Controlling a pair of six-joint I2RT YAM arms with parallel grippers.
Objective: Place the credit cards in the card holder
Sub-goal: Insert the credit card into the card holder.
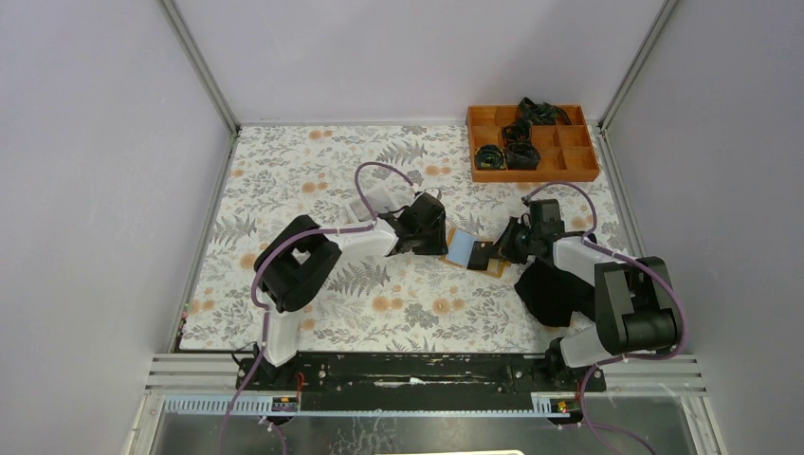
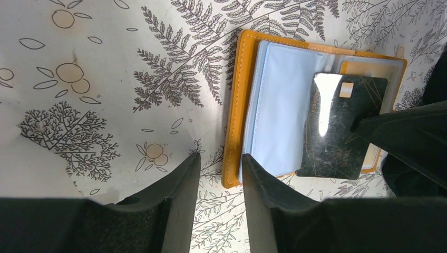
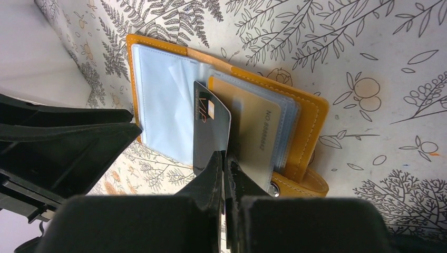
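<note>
The right gripper (image 3: 223,167) has its fingers pressed together, pinching the near edge of a glossy black plastic credit card (image 3: 211,129). Just beyond them the card lies across the pale sleeves of the open orange-tan leather card holder (image 3: 311,113). The left gripper (image 2: 219,166) is empty, its fingers spread, with one fingertip at the holder's corner above the fern-printed tablecloth (image 2: 105,79).

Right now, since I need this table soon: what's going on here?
The right gripper pinches a dark card by its edge over the open card holder, lying on the table. A tan card already sits in a sleeve. The left gripper, jaws apart and empty, waits at the holder's edge.
</note>
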